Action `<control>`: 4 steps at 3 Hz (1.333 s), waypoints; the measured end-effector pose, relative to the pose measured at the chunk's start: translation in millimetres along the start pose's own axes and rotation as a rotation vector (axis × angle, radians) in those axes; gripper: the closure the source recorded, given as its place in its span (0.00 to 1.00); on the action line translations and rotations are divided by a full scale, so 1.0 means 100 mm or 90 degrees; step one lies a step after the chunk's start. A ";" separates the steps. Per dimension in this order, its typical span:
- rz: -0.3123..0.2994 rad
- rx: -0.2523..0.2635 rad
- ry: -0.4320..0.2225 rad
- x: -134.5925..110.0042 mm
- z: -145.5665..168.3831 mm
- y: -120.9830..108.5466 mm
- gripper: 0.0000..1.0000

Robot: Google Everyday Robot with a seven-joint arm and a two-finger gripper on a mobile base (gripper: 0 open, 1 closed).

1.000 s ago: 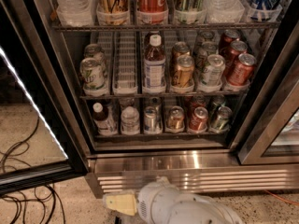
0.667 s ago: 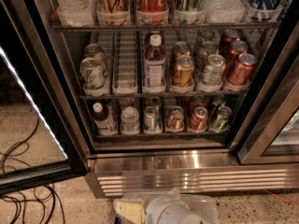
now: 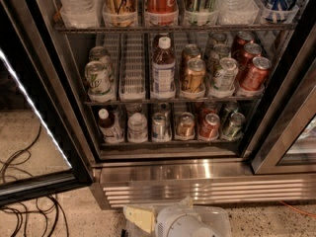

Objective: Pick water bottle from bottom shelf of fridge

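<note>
While the fridge (image 3: 197,171) stands open, step: approach.
Gripper (image 3: 146,219): low by the base — grip state cannot tell.
Next: reach water bottle (image 3: 137,128), bottom shelf (image 3: 173,143).

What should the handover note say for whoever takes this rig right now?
Gripper: low at the bottom edge of the view, in front of the fridge and below its base grille. It is outside the cabinet and well apart from the bottle.
Water bottle: upright on the bottom shelf, second lane from the left, between a dark-liquid bottle and a can.
Done: the door is open, swung to the left.
Left: reach in, grasp the water bottle and draw it out clear of its neighbours.
</note>
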State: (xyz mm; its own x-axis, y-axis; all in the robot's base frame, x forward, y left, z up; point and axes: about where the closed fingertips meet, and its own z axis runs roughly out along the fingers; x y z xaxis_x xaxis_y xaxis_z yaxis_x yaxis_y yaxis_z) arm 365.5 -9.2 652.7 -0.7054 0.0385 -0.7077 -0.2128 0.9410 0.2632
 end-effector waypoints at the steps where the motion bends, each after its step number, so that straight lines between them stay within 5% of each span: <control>1: 0.019 -0.016 -0.031 -0.08 0.20 0.09 0.00; 3: 0.048 0.024 -0.117 -0.31 0.66 0.03 0.00; 4: 0.060 0.060 -0.192 -0.58 0.69 -0.09 0.00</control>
State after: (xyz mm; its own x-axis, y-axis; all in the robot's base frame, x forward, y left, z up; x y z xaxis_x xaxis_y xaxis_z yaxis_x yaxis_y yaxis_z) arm 455.3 3.3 646.2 -0.4834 0.2118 -0.8494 -0.0825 0.9549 0.2851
